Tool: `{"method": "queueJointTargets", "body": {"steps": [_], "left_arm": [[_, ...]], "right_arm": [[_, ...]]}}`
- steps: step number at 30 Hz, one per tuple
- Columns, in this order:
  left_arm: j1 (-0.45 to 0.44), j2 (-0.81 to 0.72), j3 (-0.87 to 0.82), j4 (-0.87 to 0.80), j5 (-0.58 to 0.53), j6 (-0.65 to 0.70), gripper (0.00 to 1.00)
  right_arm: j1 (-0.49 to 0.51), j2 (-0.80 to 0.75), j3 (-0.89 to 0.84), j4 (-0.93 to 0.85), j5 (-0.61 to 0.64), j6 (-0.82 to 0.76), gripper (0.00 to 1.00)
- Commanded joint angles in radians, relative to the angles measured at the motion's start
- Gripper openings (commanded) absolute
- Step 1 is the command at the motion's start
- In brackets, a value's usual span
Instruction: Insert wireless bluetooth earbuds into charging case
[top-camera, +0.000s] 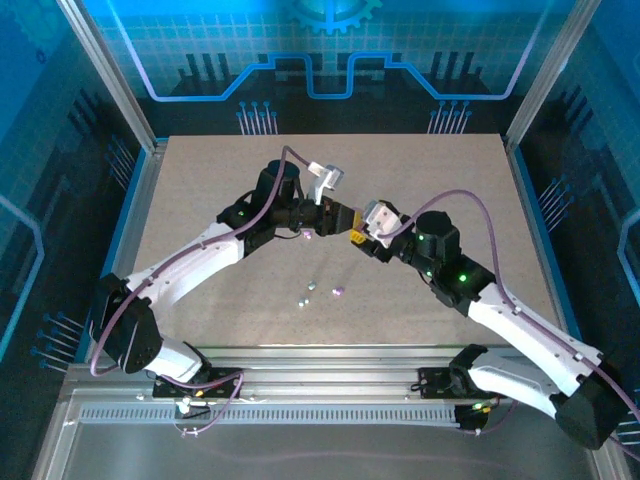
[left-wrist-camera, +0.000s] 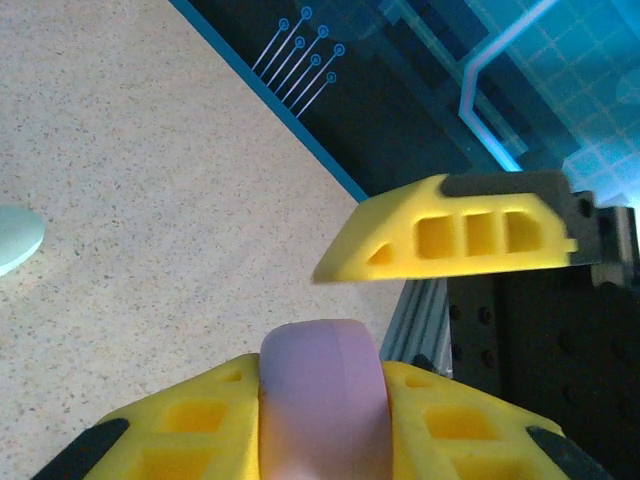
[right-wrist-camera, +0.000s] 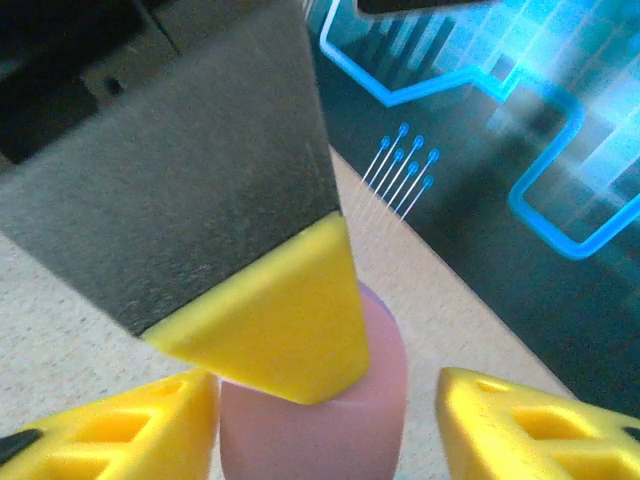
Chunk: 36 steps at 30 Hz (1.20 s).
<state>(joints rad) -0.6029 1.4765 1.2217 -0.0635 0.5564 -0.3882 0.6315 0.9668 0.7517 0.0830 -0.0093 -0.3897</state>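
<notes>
Surface (top-camera: 200, 190) is carrying everything but the case, and both arms are meeting over its middle. Left arm (top-camera: 190, 262) is reaching in from the near-left corner, right arm (top-camera: 500, 312) from the near-right.

Left end effector (left-wrist-camera: 322, 372) is clamping the pink case (left-wrist-camera: 322, 425) between its yellow pads (left-wrist-camera: 180, 430). Right end effector (right-wrist-camera: 328, 392) is sitting with jaws apart around the same case. One finger looks to be touching it and the other is standing clear, so it isn't gripping.

My read is a two-arm regrasp: left is keeping the case steady so right can reset its grip or go for an earbud. Can't tell whether the lid is open.

Three earbuds (top-camera: 312, 285) are lying loose toward the near edge, in front of where the arms are meeting, apart from the case. None is sitting in the case yet, so insertion isn't started.
</notes>
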Motion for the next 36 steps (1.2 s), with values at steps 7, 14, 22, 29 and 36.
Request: {"method": "queueJointTargets", "body": {"steps": [7, 14, 22, 29, 36], "left_arm": [[0.058, -0.083, -0.118, 0.319, 0.086, -0.355, 0.27], [0.065, -0.100, -0.158, 0.443, 0.088, -0.501, 0.27], [0.064, -0.113, -0.171, 0.464, 0.085, -0.542, 0.27], [0.064, -0.113, -0.173, 0.466, 0.077, -0.546, 0.27], [0.063, -0.119, -0.183, 0.450, 0.073, -0.544, 0.27]], "right_arm": [[-0.176, -0.024, -0.089, 0.231, -0.337, -0.052, 0.64], [-0.188, 0.024, -0.056, 0.311, -0.395, -0.045, 0.62], [-0.190, 0.090, -0.020, 0.438, -0.394, 0.036, 0.57], [-0.191, 0.087, -0.018, 0.453, -0.419, 0.053, 0.54], [-0.191, 0.084, -0.024, 0.472, -0.430, 0.069, 0.53]]}}
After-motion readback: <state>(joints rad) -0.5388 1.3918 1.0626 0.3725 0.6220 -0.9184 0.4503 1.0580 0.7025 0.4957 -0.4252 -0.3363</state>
